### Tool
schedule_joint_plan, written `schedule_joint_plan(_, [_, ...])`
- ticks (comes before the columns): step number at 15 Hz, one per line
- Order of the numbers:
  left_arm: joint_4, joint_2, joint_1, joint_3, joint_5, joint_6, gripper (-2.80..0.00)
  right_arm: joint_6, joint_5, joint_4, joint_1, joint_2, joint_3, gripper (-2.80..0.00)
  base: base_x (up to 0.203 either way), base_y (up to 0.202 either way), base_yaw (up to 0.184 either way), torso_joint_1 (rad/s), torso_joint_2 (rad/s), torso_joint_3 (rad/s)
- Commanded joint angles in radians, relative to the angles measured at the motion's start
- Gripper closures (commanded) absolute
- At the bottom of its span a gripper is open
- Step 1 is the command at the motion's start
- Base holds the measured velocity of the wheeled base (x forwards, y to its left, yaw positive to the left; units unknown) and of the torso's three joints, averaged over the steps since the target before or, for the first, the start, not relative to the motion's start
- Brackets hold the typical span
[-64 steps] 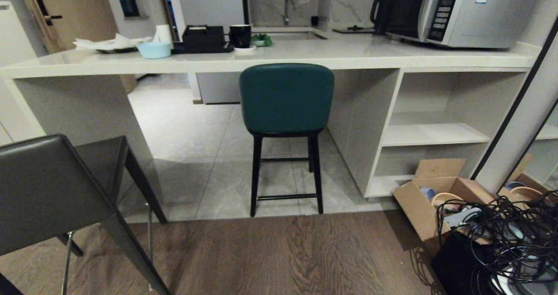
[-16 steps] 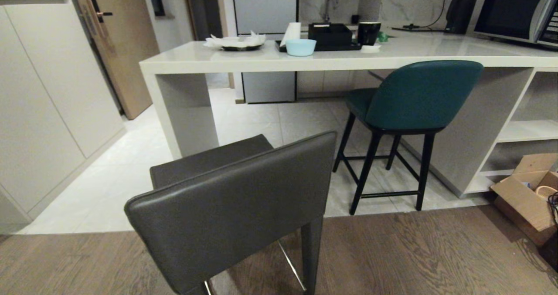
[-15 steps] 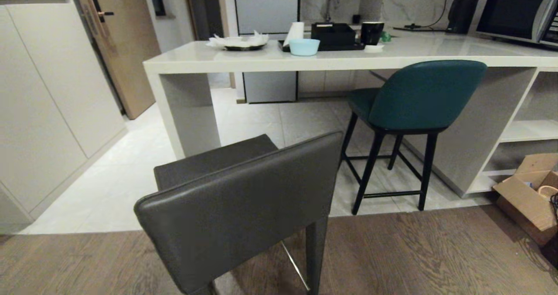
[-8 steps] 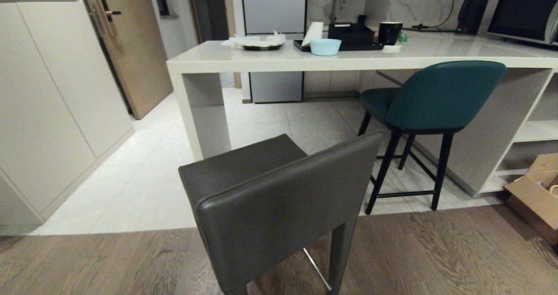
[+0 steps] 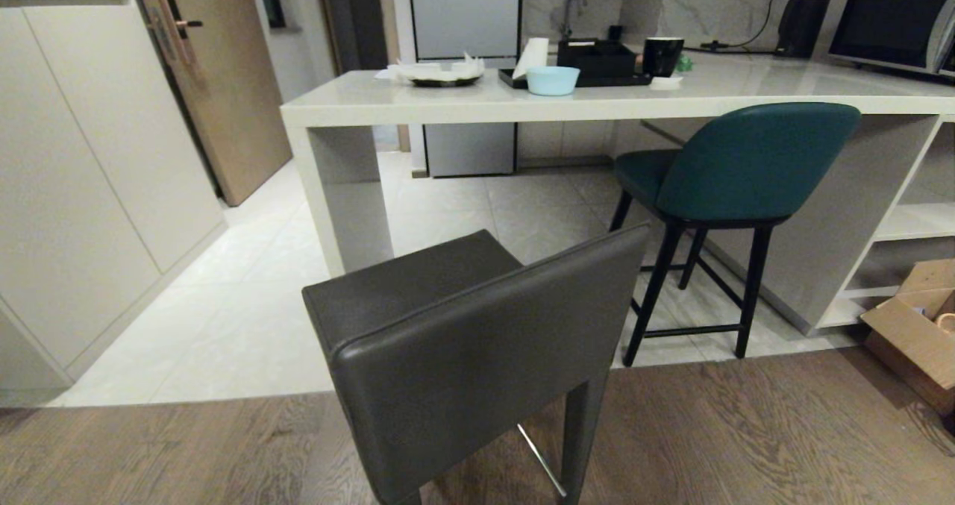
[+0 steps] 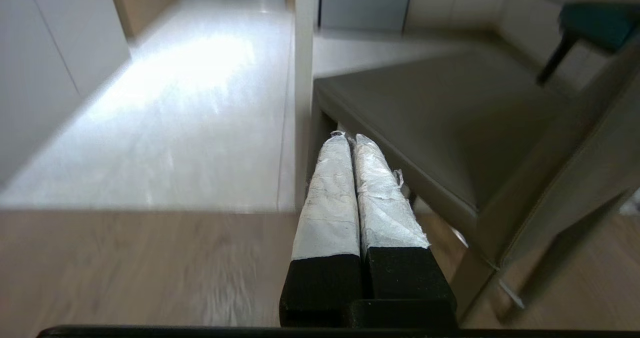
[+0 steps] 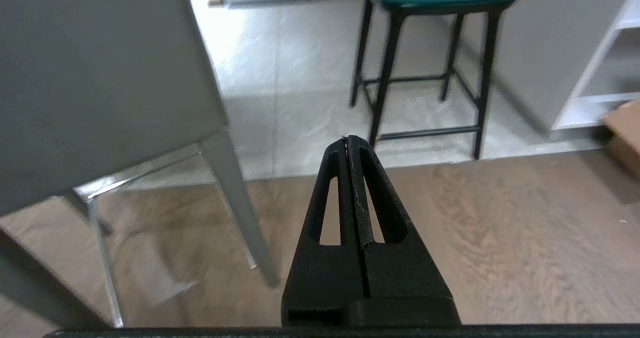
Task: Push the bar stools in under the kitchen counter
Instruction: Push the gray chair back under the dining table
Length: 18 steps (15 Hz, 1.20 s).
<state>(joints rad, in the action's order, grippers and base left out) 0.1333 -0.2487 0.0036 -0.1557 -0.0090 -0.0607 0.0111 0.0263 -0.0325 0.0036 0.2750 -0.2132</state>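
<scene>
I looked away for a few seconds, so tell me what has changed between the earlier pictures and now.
Only the camera moved: the view swung left, bringing the boxy dark grey stool from the left edge to centre. The teal leather stool sits tucked under the cream stone counter as before. Nothing was taken hold of or let go.

The boxy dark grey stool (image 5: 477, 341) wears smooth, softly sheened leather-like upholstery, with a shiny chrome metal footrest (image 7: 145, 170) beneath its seat. Beyond it, the curved teal stool (image 5: 746, 162) shows matt leather over thin matt black legs. Behind both, the thick cream stone counter (image 5: 462, 106) is polished and faintly reflective. Under the grey stool lies grained brown wood flooring (image 5: 746, 430), meeting glossy pale tile (image 5: 246, 318).
</scene>
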Motion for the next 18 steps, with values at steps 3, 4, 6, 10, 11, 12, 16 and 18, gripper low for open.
schedule_joint_plan(3, [0.210,-0.535,-0.024,-0.039,0.003,-0.027,0.00,0.014,0.019,-0.294,0.004,0.558,-0.048,0.00,0.000,0.000,0.000,0.000,0.00,0.000])
schedule_joint_plan(4, [0.288,-0.637,-0.045,-0.044,0.021,-0.037,0.00,0.016,0.022,-0.398,0.005,0.679,-0.052,0.00,0.000,0.000,0.000,0.000,0.00,0.000])
schedule_joint_plan(6, [0.386,-0.778,-0.183,-0.057,0.150,-0.105,0.00,0.021,0.031,-0.627,0.013,0.902,-0.069,0.00,0.000,0.000,0.000,0.000,0.00,0.000])
schedule_joint_plan(10, [0.443,-0.959,-0.586,-0.112,0.573,-0.324,0.00,0.025,0.044,-0.877,0.060,1.263,-0.194,0.00,0.000,0.000,0.000,0.000,0.00,0.000])
schedule_joint_plan(11, [0.443,-0.999,-0.623,-0.152,0.651,-0.364,0.00,0.026,0.045,-0.947,0.067,1.353,-0.237,0.00,0.000,0.000,0.000,0.000,0.00,0.000])
schedule_joint_plan(12, [0.403,-1.021,-0.631,-0.170,0.684,-0.382,0.00,0.027,0.051,-1.015,0.072,1.441,-0.281,0.00,0.000,0.000,0.000,0.000,0.00,0.000])
schedule_joint_plan(16, [0.314,-1.075,-0.637,-0.264,0.703,-0.424,0.00,0.062,0.080,-1.159,0.081,1.728,-0.538,0.00,0.000,0.000,0.000,0.000,0.00,0.000])
schedule_joint_plan(18, [0.281,-1.110,-0.669,-0.318,0.703,-0.462,0.00,0.083,0.084,-1.170,0.092,1.830,-0.678,0.00,0.000,0.000,0.000,0.000,0.00,0.000])
